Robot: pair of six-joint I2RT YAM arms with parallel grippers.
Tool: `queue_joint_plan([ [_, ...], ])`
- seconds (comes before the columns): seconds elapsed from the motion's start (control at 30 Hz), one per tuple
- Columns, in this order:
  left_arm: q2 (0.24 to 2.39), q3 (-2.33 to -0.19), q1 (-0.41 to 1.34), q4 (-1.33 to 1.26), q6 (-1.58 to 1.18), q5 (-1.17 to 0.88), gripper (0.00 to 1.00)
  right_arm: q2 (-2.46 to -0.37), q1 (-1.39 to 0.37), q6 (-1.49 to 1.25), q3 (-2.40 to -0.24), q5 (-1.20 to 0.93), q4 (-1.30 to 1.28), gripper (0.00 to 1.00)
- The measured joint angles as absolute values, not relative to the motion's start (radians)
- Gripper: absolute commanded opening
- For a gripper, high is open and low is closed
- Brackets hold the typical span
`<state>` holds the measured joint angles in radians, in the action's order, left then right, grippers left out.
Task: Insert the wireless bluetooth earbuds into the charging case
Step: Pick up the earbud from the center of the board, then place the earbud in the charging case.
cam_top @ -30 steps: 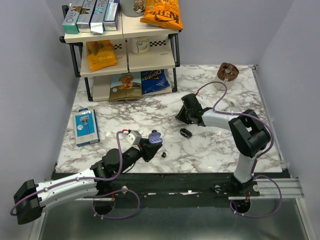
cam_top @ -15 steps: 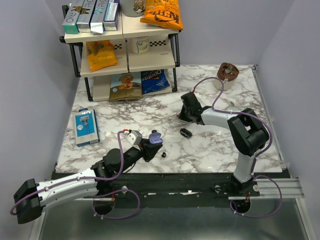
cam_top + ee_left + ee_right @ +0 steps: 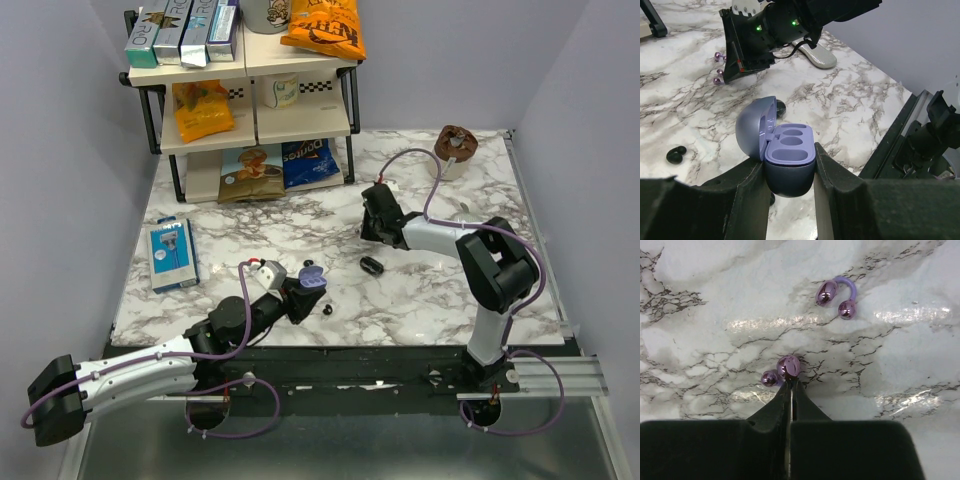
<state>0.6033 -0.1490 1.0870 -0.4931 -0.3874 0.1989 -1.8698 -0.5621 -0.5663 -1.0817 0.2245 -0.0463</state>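
Left wrist view gave what the others could not: the lilac charging case [image 3: 790,145] clamped between the fingers of the left gripper [image 3: 789,175], its three oval wells empty and facing up. The wells sat one behind the other, so the case's long axis ran away from the camera, and the domed lid stood open on its left. One glossy black earbud [image 3: 675,154] lay slanted on the marble table [image 3: 850,115] to the left, and a larger black object peeked from behind the lid. Only the right wrist view showed the right gripper [image 3: 790,382] closed, its tips touching a lilac ball-ended piece [image 3: 782,371], with a second piece [image 3: 837,295] beyond. Top external view alone showed the snack shelf [image 3: 250,100] at the far edge.
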Motion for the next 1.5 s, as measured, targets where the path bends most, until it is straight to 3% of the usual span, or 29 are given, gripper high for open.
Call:
queue_joint_plan([
  [0.07, 0.604, -0.149, 1.087, -0.493, -0.387, 0.199, 0.0, -1.868, -0.562, -0.535, -1.082, 0.233, -0.047, 0.01],
  [0.3, 0.607, -0.149, 1.087, -0.5, -0.389, 0.199, 0.0, -1.807, -0.557, -0.425, -1.047, 0.271, -0.047, 0.01],
  [0.7, 0.649, -0.149, 1.087, -0.507, -0.386, 0.202, 0.0, -1.358, -0.606, -0.16, -1.007, 0.181, -0.128, 0.01],
  [1.03, 0.705, -0.257, 1.085, -0.48, -0.312, 0.182, 0.0, -1.061, -0.794, 0.079, -1.103, 0.096, -0.467, 0.01],
  [1.17, 0.734, -0.332, 1.052, -0.453, -0.273, 0.09, 0.0, -0.994, -0.893, 0.148, -1.164, 0.104, -0.602, 0.01],
  [1.5, 0.881, -0.564, 0.865, -0.258, -0.141, -0.37, 0.0, -0.972, -1.11, 0.204, -1.243, 0.199, -0.861, 0.01],
])
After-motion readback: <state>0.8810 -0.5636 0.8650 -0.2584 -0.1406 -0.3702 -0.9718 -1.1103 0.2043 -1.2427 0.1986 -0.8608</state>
